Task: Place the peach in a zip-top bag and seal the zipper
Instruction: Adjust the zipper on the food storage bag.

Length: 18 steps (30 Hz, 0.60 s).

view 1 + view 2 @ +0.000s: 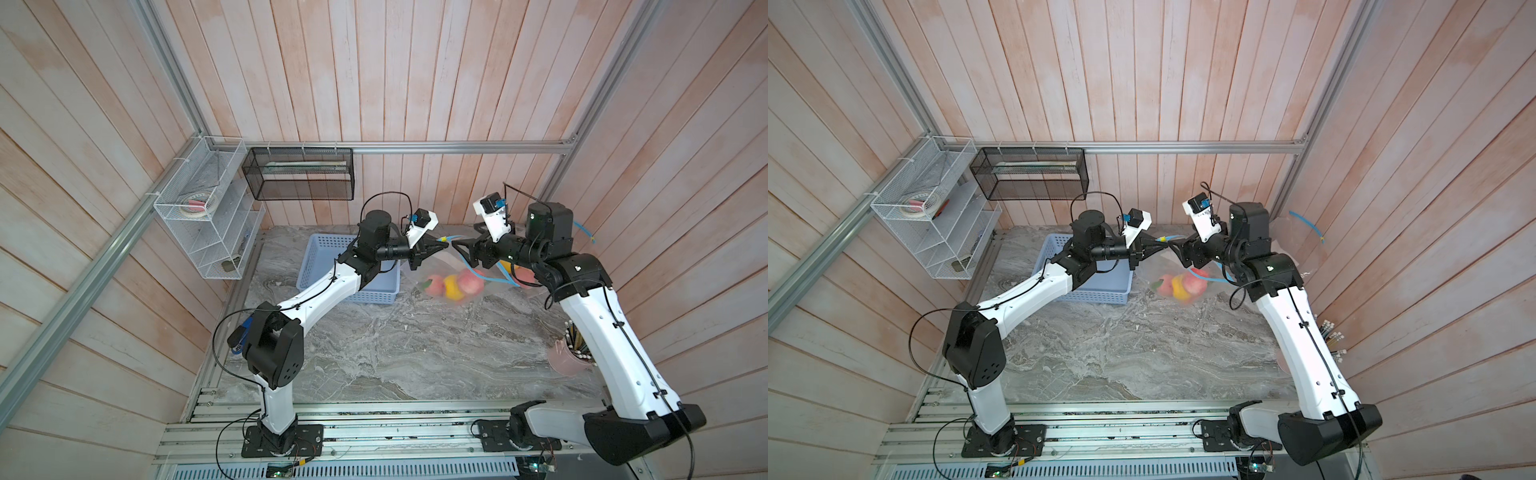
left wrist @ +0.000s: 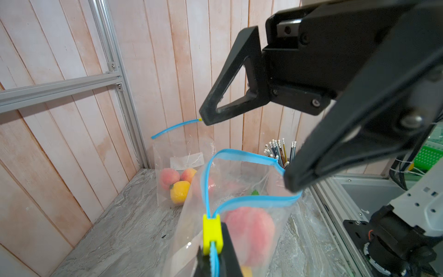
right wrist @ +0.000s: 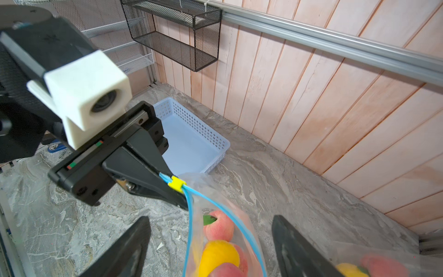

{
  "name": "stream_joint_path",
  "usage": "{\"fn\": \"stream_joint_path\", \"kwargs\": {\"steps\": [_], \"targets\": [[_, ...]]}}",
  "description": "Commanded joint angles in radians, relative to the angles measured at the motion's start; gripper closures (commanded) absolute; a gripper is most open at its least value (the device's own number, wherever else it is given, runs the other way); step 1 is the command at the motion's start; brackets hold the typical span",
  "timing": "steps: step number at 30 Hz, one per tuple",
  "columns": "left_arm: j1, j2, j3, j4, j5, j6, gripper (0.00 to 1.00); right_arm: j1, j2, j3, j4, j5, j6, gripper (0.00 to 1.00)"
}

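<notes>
At the bottom of the right wrist view your right gripper [image 3: 211, 219] stands wide open, a finger either side of the clear plastic zip-top bag with blue zipper [image 3: 242, 249]; the pink peach [image 3: 219, 227] already sits inside. Beyond, mid-frame, the left gripper [image 3: 167, 182] pinches the zipper end behind the small yellow plastic slider [image 3: 176, 184]. Best to close squarely on that slider, then draw it along the gaping zipper, kept taut.

The left gripper [image 3: 165, 178] pinches the zip-top bag's [image 3: 198, 237] zipper [image 3: 190, 215].
A yellow slider [image 3: 176, 184] sits at its tip; peaches [image 3: 219, 229] lie inside.
</notes>
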Motion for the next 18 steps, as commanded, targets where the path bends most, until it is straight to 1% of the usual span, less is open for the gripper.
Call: {"fn": "stream_joint_path", "kwargs": {"steps": [1,5,8,12,14,18], "targets": [[-0.016,-0.037,0.083,-0.155,-0.056,-0.064,1.0,0.009,0.028,0.046,-0.04,0.081,-0.04,0.16],[-0.029,-0.037,0.172,-0.28,-0.085,-0.151,1.0,0.01,0.012,0.051,-0.077,0.101,-0.088,0.15],[-0.029,-0.059,0.172,-0.297,-0.094,-0.222,1.0,0.01,-0.018,0.037,-0.078,0.099,-0.103,0.15],[-0.029,-0.086,0.169,-0.341,-0.124,-0.265,1.0,0.01,-0.036,0.026,-0.064,0.06,-0.108,0.15],[-0.029,-0.105,0.136,-0.353,-0.133,-0.271,1.0,0.009,-0.035,0.013,-0.059,0.028,-0.116,0.15],[-0.016,-0.157,0.015,-0.352,-0.149,-0.242,1.0,0.01,-0.027,-0.02,-0.028,-0.022,-0.124,0.15]]}}
